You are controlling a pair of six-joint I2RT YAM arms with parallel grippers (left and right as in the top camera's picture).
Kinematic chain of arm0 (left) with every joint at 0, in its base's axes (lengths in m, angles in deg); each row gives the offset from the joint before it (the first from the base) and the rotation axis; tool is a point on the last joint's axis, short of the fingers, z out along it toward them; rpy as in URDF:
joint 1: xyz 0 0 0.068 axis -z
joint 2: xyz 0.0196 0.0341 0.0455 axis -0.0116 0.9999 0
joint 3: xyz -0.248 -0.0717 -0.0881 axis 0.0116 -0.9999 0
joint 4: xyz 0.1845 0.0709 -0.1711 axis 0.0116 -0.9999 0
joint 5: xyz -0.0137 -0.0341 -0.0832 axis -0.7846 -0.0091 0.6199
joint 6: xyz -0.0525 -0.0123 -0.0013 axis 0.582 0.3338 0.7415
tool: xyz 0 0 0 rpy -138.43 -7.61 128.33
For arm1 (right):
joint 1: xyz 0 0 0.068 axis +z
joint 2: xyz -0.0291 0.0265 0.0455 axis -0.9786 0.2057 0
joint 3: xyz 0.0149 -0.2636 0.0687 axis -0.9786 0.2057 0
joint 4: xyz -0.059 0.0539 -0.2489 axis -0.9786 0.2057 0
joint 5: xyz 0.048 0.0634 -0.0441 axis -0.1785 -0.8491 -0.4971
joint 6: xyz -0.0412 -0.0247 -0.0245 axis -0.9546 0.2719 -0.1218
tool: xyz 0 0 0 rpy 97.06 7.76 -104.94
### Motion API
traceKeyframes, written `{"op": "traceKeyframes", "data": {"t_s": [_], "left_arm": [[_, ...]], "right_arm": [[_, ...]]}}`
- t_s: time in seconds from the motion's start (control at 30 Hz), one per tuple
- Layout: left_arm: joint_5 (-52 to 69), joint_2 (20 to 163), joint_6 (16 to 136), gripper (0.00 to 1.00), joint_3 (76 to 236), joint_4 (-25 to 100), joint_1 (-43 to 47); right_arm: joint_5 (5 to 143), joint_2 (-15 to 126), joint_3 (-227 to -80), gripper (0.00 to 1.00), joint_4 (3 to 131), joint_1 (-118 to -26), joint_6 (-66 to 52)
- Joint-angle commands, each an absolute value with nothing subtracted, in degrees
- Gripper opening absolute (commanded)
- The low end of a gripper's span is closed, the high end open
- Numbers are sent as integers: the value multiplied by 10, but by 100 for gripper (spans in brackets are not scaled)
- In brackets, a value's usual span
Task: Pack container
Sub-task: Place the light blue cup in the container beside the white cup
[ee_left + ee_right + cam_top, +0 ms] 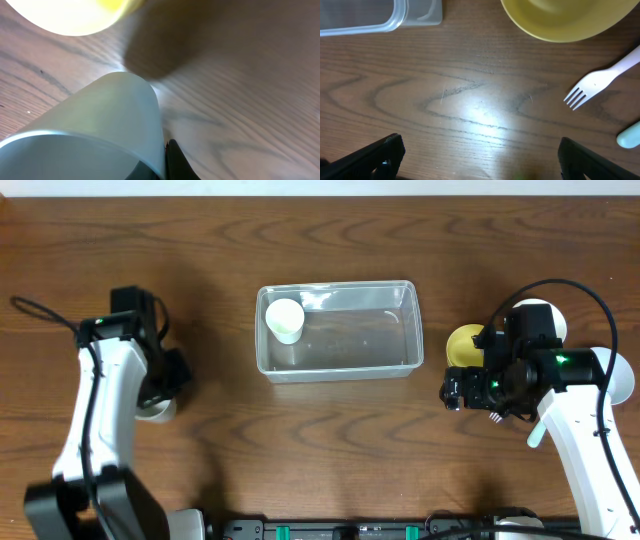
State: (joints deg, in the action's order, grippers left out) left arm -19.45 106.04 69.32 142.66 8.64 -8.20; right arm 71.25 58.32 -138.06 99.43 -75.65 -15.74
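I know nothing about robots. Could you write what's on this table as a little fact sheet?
Container: clear rectangular plastic tub, central on the wooden tabletop
Inside it: one small pale green cup, upright, in one corner
Left gripper: shut, apparently on a frosted pale plastic cup
Right gripper: open, empty, over bare wood
Beside right gripper: round yellow bowl; white plastic fork
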Motion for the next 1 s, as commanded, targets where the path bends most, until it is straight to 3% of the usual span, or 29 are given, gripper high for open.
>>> {"op": "traceKeyframes", "data": {"t_s": [0.0, 0.3, 0.47, 0.97], "left_arm": [[-182, 1010, 669, 6, 1482, 69, -18], [-180, 979, 517, 6, 1551, 124, 189], [-180, 1021, 507, 6, 1551, 150, 250], [-130, 1163, 514, 6, 1551, 169, 279]], "right_arm": [[714, 584, -1391, 99, 991, -758, -159], [714, 584, -1391, 99, 984, -758, -158], [714, 584, -1391, 99, 984, -758, -158], [714, 584, -1391, 99, 984, -758, -158]]}}
